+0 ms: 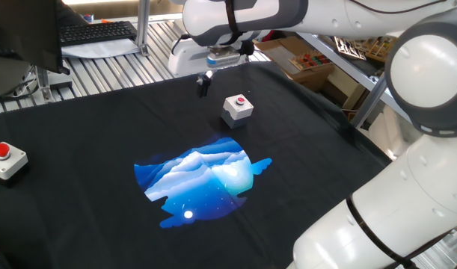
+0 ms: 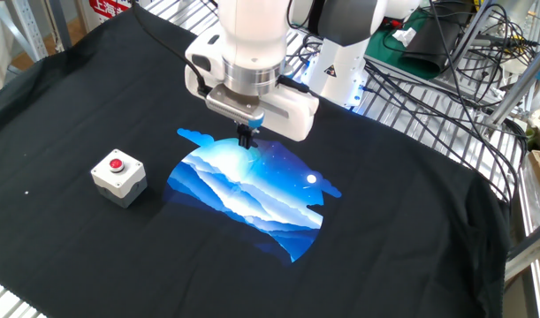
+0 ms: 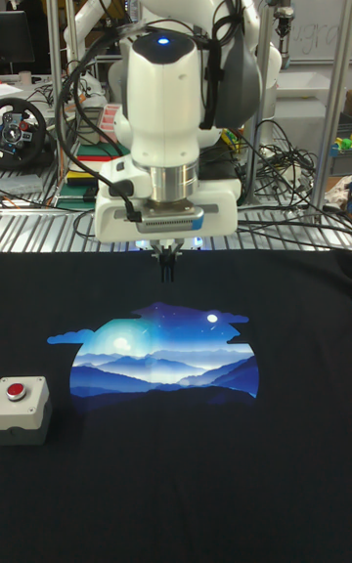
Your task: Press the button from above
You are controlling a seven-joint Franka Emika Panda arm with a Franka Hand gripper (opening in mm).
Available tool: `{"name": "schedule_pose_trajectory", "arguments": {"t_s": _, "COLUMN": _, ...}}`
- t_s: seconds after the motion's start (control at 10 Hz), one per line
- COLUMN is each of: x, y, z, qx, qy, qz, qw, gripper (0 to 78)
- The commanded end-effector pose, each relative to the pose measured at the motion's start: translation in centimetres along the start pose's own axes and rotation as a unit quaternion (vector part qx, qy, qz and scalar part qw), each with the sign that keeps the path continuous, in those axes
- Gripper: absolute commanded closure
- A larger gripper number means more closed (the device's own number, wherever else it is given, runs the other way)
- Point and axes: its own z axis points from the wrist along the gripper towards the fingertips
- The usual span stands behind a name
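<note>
The button (image 2: 117, 162) sits on top of its small grey box (image 2: 119, 178), which rests on the black cloth (image 2: 402, 194) at about nine o'clock of the blue mountain print (image 2: 247, 190), its red cap facing up and unobstructed. The gripper (image 2: 246, 135) hangs point-down above the print's far edge, well apart from the box, likely so it can travel across and descend vertically. Its fingers appear pressed together, suiting a single-point push.

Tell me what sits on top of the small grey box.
A small red round button sits centred on the grey box, nothing covering it. The gripper hangs off to the side above the black cloth, not over the button. The box's underside is hidden.
</note>
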Motion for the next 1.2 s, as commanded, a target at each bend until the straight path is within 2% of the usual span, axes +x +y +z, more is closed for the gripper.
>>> {"name": "schedule_pose_trajectory", "arguments": {"t_s": 0.1, "x": 0.04, "y": 0.22, "z": -0.22, "qx": -0.003, "qy": 0.019, "qz": -0.056, "qw": 0.9983, "gripper": 77.6}}
{"name": "schedule_pose_trajectory", "arguments": {"t_s": 1.2, "x": 0.03, "y": 0.3, "z": -0.19, "qx": -0.003, "qy": 0.016, "qz": -0.058, "qw": 0.9982, "gripper": 77.6}}
